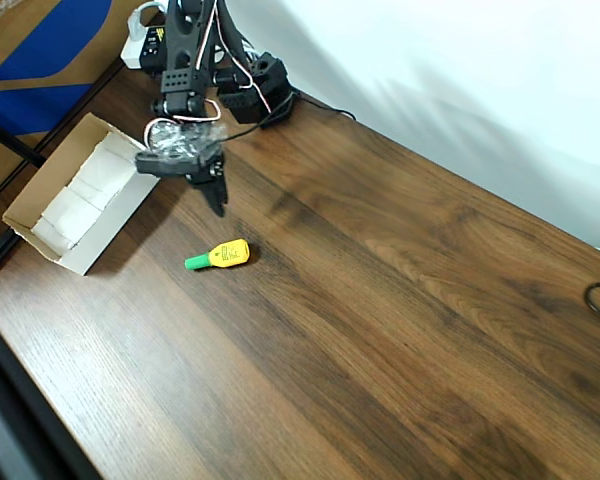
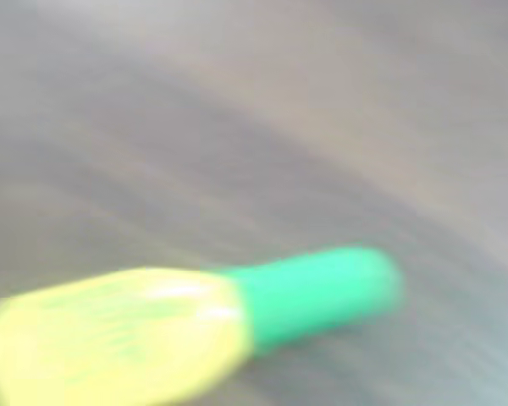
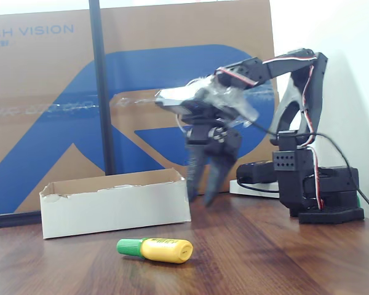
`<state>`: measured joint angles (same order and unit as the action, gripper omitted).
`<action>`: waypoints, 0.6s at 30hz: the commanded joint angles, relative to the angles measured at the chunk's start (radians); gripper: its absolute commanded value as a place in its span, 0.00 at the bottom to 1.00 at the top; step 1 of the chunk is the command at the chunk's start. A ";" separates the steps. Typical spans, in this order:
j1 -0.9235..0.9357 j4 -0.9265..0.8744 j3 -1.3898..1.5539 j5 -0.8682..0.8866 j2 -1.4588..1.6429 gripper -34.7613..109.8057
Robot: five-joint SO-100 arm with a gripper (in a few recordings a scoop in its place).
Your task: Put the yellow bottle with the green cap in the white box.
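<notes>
My gripper hung slightly open, empty; I judged I should descend squarely astride the lying bottle.

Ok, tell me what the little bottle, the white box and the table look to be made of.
The yellow bottle looks like smooth glossy plastic, going by the shine on its side; its green cap looks plastic too. The white box looks like matte cardboard, with raw, slightly ragged top edges. The table shows dark wood grain with a soft sheen; solid wood or laminate cannot be told.
</notes>
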<state>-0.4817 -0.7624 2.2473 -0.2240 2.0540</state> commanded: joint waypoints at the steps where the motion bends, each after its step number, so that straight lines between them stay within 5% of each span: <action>1: -0.040 -0.040 -0.072 -0.018 0.003 0.34; 18: 0.095 -0.143 -0.313 -0.041 -0.175 0.37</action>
<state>-0.3988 -0.8820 2.0402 -0.2608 1.8745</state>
